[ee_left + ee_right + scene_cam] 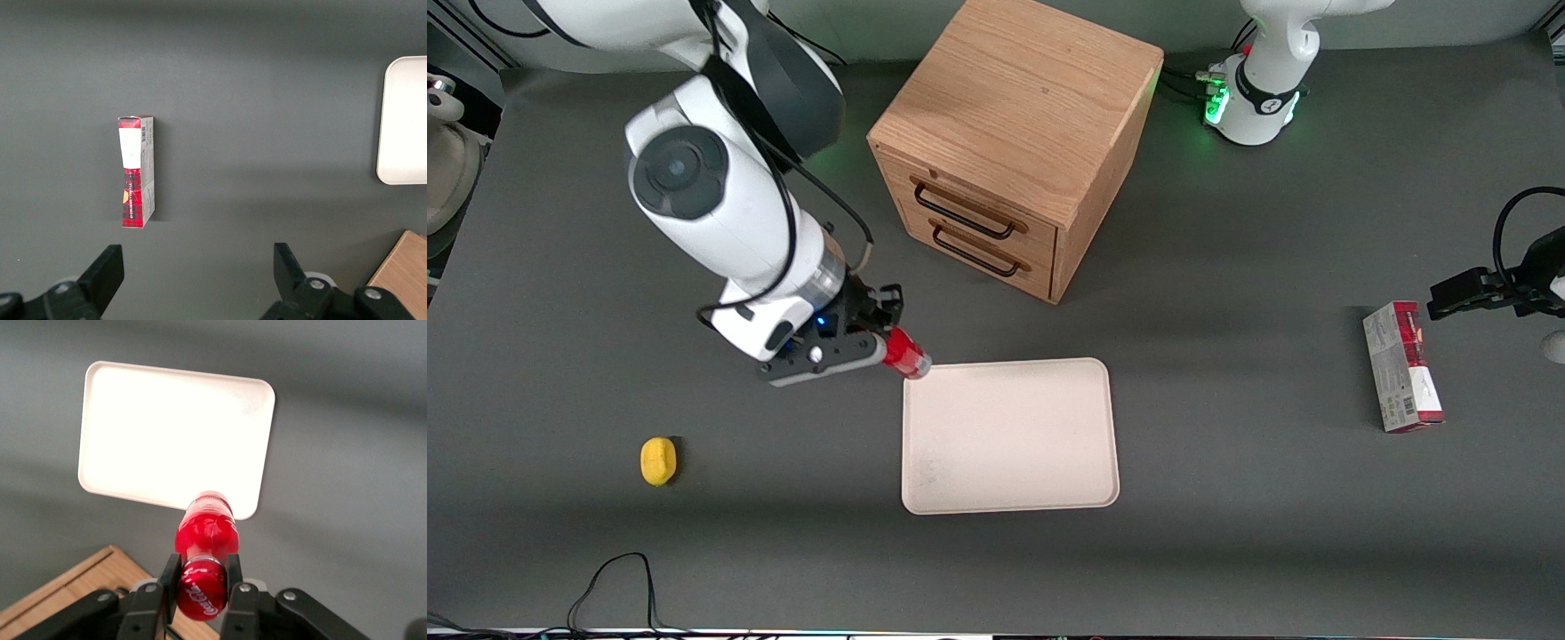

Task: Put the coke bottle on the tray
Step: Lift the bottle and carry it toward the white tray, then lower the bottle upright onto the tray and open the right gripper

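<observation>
Tray nearest you, bare, flat on table. Farther back, your gripper pinches bottle by its neck end, 2 fingers clamped, bottle airborne over tray corner, probably lined up for set-down. Cabinet farthest.

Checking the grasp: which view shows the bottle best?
Right wrist view: the bottle fills the centre, clamped between the gripper fingers, tray past it. Front view shows only its red tip poking from the gripper at the tray's corner. Left wrist view misses it entirely.
</observation>
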